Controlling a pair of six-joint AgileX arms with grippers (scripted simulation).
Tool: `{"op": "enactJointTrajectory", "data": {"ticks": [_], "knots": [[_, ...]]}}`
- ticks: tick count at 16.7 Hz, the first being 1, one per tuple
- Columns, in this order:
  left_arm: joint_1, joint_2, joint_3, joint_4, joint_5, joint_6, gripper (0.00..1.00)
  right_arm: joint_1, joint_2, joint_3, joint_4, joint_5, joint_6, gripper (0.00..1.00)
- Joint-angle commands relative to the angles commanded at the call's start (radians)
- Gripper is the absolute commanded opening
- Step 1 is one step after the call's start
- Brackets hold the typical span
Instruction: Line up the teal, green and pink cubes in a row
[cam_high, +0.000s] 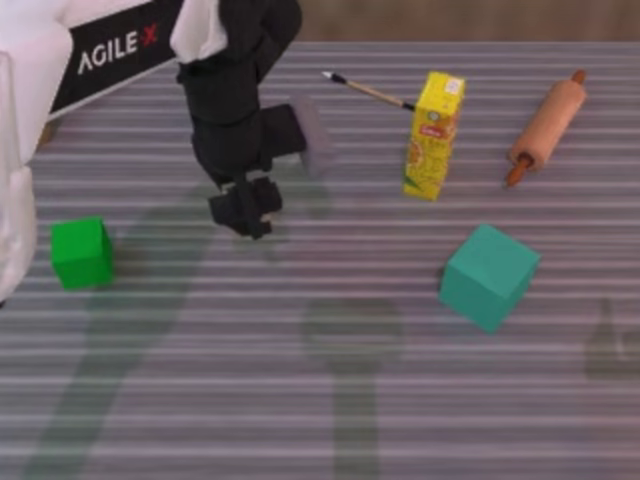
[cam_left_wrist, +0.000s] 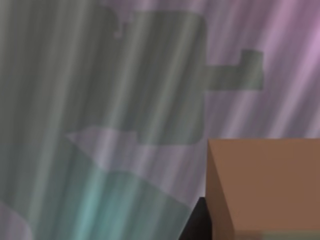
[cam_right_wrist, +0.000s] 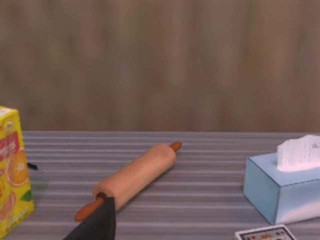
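From above, our left gripper (cam_high: 243, 212) hangs over the striped grey bench (cam_high: 300, 420), left of centre and towards the far edge; we cannot tell from here how its fingers stand. The mid-sized bright green matte cube (cam_high: 81, 252) sits near the left edge. The large teal matte cube (cam_high: 488, 275) sits right of centre, turned at an angle. Behind it an upright yellow juice carton (cam_high: 433, 135) stands between a thin paintbrush (cam_high: 368, 91) and a wooden rolling pin (cam_high: 546, 124).

In our left wrist view the small pale salmon-pink matte cube (cam_left_wrist: 265, 185) fills the corner, pressed against a dark finger (cam_left_wrist: 195, 225): we are grasping it above the bench.

Our right wrist view shows the carton, the rolling pin, a pale blue tissue box (cam_right_wrist: 285, 182) and a corner of a card box (cam_right_wrist: 262, 234); we cannot tell the right gripper's state.
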Motion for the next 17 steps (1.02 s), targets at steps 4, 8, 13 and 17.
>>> {"op": "enactJointTrajectory", "data": {"ticks": [4,8,13,17], "knots": [[-0.044,0.01,0.017,-0.007,-0.004,-0.013,0.0,0.0,0.0,0.0,0.0,0.0,0.0,1.0],[-0.204,0.031,0.08,-0.049,-0.008,-0.077,0.0,0.0,0.0,0.0,0.0,0.0,0.0,1.0],[-0.432,0.055,0.158,-0.104,-0.002,-0.159,0.0,0.0,0.0,0.0,0.0,0.0,0.0,1.0],[-0.467,0.056,0.172,-0.112,-0.002,-0.175,0.0,0.0,0.0,0.0,0.0,0.0,0.0,1.0]]}}
